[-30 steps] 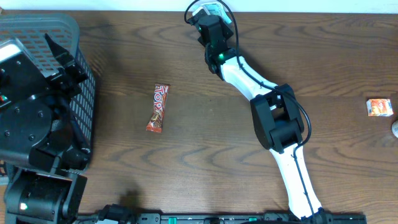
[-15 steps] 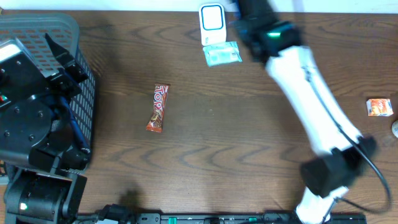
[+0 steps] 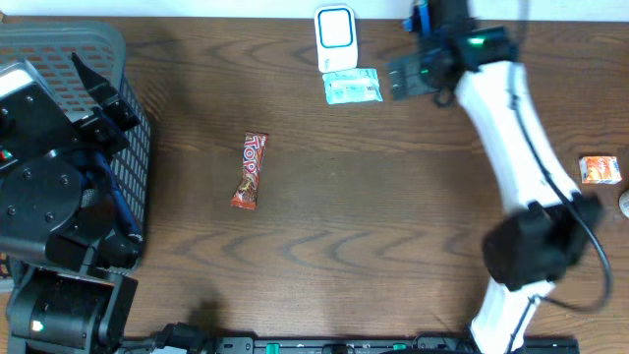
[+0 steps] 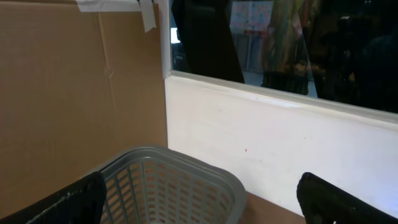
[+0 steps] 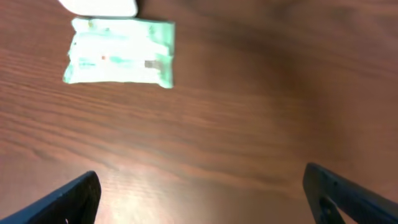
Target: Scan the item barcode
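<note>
Dark wood counter (image 3: 344, 226): green packet (image 3: 351, 87) flat just below white scanner (image 3: 335, 27), long axis across, lying left of right tool (image 5: 199, 190), spread wide and empty, far nearer than left tool (image 4: 199, 193), likewise spread, parked over grey basket (image 3: 59, 31). Candy bar (image 3: 251, 170) mid-counter, well apart.

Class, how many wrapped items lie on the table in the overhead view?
3: a green packet by the white scanner, a red bar left of centre, an orange packet at the right edge. The basket may hide more.
</note>
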{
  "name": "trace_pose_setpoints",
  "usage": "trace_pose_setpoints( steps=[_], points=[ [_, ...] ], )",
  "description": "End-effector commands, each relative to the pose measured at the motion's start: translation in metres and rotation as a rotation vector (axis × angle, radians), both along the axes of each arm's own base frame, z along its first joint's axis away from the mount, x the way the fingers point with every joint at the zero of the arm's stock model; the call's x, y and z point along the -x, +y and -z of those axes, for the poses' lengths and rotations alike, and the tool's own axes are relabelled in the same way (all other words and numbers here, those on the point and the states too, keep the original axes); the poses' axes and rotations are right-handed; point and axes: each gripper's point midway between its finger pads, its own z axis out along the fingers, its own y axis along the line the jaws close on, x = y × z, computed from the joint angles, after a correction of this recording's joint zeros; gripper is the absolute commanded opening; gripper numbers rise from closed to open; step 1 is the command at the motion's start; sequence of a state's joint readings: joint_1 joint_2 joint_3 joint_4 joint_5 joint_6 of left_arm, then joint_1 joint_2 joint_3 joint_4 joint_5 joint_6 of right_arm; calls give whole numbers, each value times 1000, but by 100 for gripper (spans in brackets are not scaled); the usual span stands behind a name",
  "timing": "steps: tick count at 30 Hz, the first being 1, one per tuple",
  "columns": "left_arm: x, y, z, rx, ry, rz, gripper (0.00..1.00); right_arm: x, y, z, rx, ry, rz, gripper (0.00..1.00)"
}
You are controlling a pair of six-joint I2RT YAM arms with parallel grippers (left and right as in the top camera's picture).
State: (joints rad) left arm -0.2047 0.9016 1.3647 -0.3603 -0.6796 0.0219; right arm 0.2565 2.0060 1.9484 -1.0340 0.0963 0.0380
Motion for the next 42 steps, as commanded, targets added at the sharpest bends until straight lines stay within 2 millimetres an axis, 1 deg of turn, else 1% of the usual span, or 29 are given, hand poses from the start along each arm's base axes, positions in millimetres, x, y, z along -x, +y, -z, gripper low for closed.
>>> trace_pose_setpoints(
  steps=[1, 3, 4, 7, 11, 12, 13, 16, 20, 22, 24, 28, 31, 32, 33, 34, 35, 36, 37, 38, 40, 42],
  points=[
    [0, 1, 2, 7, -1, -5, 98, -10, 38, 59, -51, 72, 2, 99],
    [0, 1, 2, 6, -1, -5, 98, -20, 48, 74, -52, 55, 13, 99],
    [0, 1, 2, 7, -1, -5, 98, -32, 61, 89, -60, 32, -6, 99],
    [0, 1, 2, 7, 0, -5, 98, -44, 82, 106, -39, -9, -100, 99],
    [0, 1, 2, 7, 0, -5, 98, -52, 106, 126, 4, -49, -229, 99],
    [0, 1, 2, 6, 0, -5, 98, -51, 113, 135, 20, -49, -259, 99],
    [0, 1, 2, 7, 0, -5, 98, -52, 116, 141, 34, -50, -266, 99],
    [0, 1, 3, 6, 3, -5, 98, -56, 119, 149, 96, -82, -251, 99],
    [-2, 1, 3, 5, 6, -5, 98, -68, 123, 147, 174, -160, -247, 99],
    [-3, 0, 4, 5, 10, -5, 98, -73, 120, 148, 205, -182, -233, 99],
    [-5, 0, 5, 4, 14, -5, 98, -74, 117, 155, 220, -179, -225, 99],
    [-9, -1, 8, 1, 26, -5, 98, -69, 113, 179, 240, -131, -228, 99],
    [-14, -2, 11, -1, 39, -5, 98, -63, 112, 202, 256, -87, -239, 98],
    [-15, -2, 12, -2, 42, -5, 98, -61, 112, 208, 258, -74, -243, 94],
    [-16, -2, 13, -3, 46, -5, 98, -58, 111, 214, 261, -60, -245, 88],
    [-17, -2, 14, -3, 47, -5, 98, -56, 110, 221, 262, -47, -249, 78],
    [-17, -2, 14, -3, 49, -5, 98, -55, 110, 225, 264, -38, -250, 65],
    [-17, -2, 14, -4, 50, -5, 98, -53, 109, 230, 265, -27, -245, 48],
    [-17, -2, 14, -4, 50, -5, 98, -52, 108, 232, 263, -21, -237, 35],
    [-17, -2, 14, -4, 49, -5, 98, -51, 106, 232, 256, -16, -220, 25],
    [-17, -2, 14, -4, 49, -5, 98, -52, 102, 232, 241, -11, -185, 1],
    [-17, -2, 14, -4, 49, -5, 98, -53, 97, 229, 229, -8, -164, 1]
  ],
)
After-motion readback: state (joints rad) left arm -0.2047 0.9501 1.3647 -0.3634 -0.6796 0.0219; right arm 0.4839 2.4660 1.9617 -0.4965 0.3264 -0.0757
